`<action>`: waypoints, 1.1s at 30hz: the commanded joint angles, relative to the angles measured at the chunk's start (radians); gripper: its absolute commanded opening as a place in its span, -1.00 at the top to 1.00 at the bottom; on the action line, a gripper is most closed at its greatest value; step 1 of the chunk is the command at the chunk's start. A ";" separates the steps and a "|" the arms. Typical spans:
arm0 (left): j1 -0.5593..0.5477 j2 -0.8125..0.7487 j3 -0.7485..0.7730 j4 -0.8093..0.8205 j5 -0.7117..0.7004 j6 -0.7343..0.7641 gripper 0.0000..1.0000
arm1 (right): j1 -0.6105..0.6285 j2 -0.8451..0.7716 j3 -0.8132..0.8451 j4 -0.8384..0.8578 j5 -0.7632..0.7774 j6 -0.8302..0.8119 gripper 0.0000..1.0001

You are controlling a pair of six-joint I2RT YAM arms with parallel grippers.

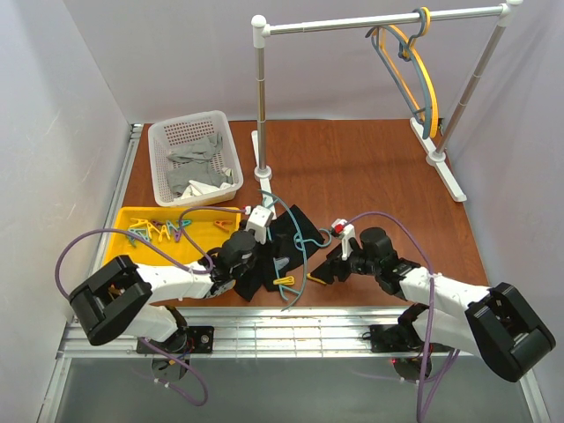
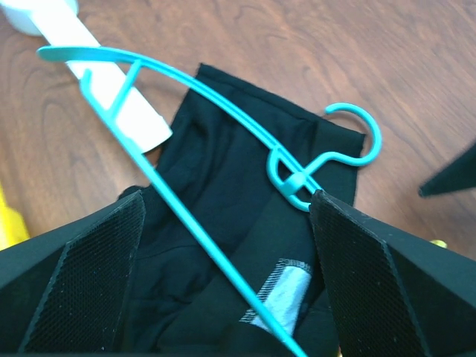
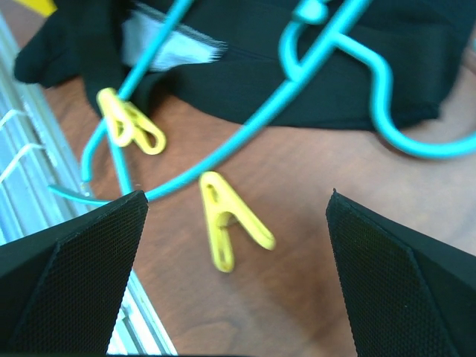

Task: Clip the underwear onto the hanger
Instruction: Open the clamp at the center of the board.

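Observation:
The black underwear [image 1: 289, 238] lies flat on the wooden table near its front edge. On it rests the teal hanger [image 1: 301, 249], its hook toward the right. My left gripper [image 2: 227, 197] hovers open over the underwear [image 2: 223, 171] and the hanger [image 2: 186, 216], holding nothing. My right gripper [image 3: 236, 197] is open just right of the garment, above a loose yellow clip [image 3: 227, 219] on the bare wood. A second yellow clip [image 3: 130, 123] sits at the hanger's lower bar [image 3: 253, 134] by the fabric edge [image 3: 335, 82].
A white basket [image 1: 159, 172] with grey cloths stands at the back left. In front of it is a yellow tray [image 1: 132, 216] of coloured clips. A white-footed rail stand [image 1: 261, 106] carries a yellow and a grey-blue hanger [image 1: 414, 70]. Metal rails [image 1: 264, 330] line the near edge.

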State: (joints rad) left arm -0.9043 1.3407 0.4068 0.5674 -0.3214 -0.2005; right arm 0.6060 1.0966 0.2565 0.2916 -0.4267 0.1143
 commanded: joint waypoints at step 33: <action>0.074 -0.216 -0.102 -0.012 0.056 -0.043 -0.64 | 0.287 0.077 0.064 -0.209 0.311 0.171 -0.61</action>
State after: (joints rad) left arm -0.8375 1.1591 0.3187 0.5591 -0.2718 -0.2375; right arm 0.8692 1.1469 0.3061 0.1818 -0.2081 0.2535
